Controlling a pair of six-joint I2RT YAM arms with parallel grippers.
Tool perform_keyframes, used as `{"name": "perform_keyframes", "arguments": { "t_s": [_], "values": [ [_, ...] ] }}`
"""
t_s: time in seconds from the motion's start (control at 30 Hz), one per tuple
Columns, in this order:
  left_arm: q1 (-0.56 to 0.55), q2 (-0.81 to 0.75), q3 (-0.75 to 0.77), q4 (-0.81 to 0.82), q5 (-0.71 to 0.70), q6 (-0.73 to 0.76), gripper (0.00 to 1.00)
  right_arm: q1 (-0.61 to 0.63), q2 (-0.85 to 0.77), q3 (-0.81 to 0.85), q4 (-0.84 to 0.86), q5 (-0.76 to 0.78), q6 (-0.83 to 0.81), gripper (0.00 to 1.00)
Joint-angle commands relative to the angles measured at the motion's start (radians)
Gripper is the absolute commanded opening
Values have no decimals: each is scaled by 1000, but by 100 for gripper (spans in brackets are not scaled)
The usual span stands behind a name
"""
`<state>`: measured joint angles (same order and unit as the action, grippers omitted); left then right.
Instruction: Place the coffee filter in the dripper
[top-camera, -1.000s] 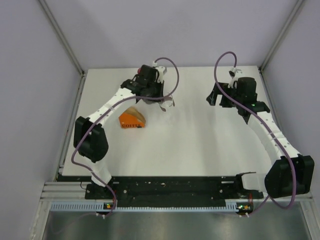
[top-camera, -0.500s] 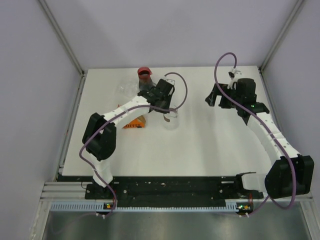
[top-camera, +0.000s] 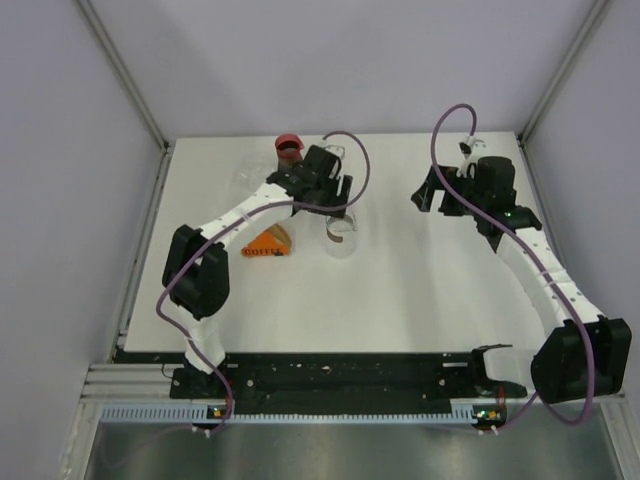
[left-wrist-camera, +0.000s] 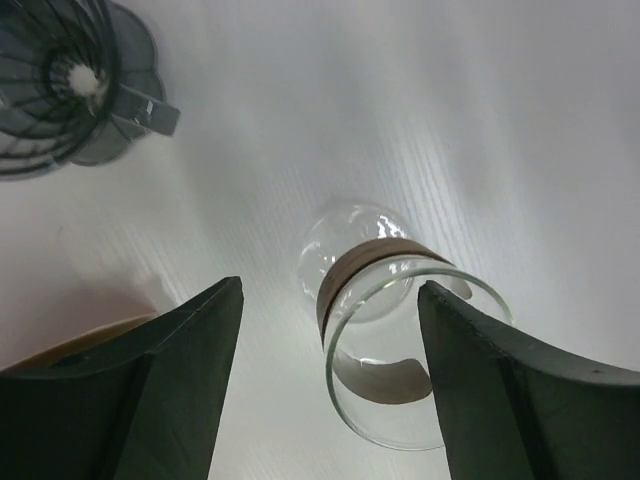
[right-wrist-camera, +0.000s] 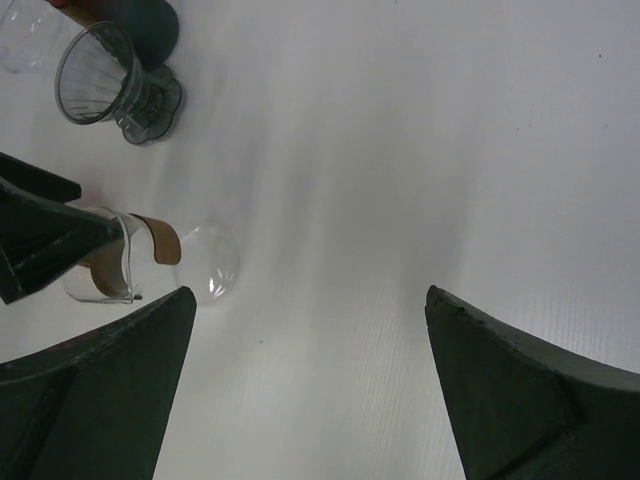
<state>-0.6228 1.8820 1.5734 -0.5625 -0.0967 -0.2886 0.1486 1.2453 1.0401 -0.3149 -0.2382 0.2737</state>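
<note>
The dark grey ribbed dripper (left-wrist-camera: 60, 80) stands empty on the white table, also in the right wrist view (right-wrist-camera: 105, 75); in the top view my left arm hides it. The coffee filter sits in an orange wedge-shaped holder marked COFFEE (top-camera: 266, 243), part-covered by my left arm. A glass carafe with a brown band (top-camera: 340, 236) stands upright just in front of my left gripper (top-camera: 333, 197). That gripper (left-wrist-camera: 330, 290) is open, with the carafe's rim (left-wrist-camera: 400, 350) loose between its fingers. My right gripper (top-camera: 445, 195) hangs open and empty (right-wrist-camera: 310, 295) over bare table.
A red-rimmed dark cup (top-camera: 288, 146) and a clear glass vessel (top-camera: 250, 177) stand at the back left by the dripper. Grey walls close in the table on three sides. The table's edge rail (top-camera: 330, 355) runs in front of the arm bases.
My left arm carried the carafe down onto the table, then its jaws opened off it. The right arm has stayed still.
</note>
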Motion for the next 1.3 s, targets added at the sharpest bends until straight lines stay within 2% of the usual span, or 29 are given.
{"name": "perform_keyframes", "arguments": {
  "t_s": [0.0,0.07,0.13,0.23,0.53,0.77,0.9,1.13,1.17,1.27],
  "values": [
    [116,-81,158,10,138,-4,76,16,-41,14,36,-7,-2,98],
    [191,-52,197,10,190,-59,73,16,-38,12,36,-6,-5,98],
    [274,-5,233,0,155,-105,68,17,-30,12,36,-3,-7,98],
    [325,71,260,-23,124,-104,66,16,-18,12,37,-4,-8,98],
    [360,203,293,-20,40,-93,65,16,6,24,36,-4,-24,98],
    [371,307,379,-37,26,-93,58,16,5,17,36,-12,-33,98],
    [371,359,430,-51,48,-98,44,16,-4,17,33,-6,-34,98],
    [377,350,424,-76,91,-86,3,16,-23,24,16,-6,-36,98],
    [380,339,419,-80,122,-86,0,17,-26,28,14,-7,-36,98],
    [391,295,402,-96,173,-69,0,16,-37,31,13,-12,-28,98]
  ]
}}
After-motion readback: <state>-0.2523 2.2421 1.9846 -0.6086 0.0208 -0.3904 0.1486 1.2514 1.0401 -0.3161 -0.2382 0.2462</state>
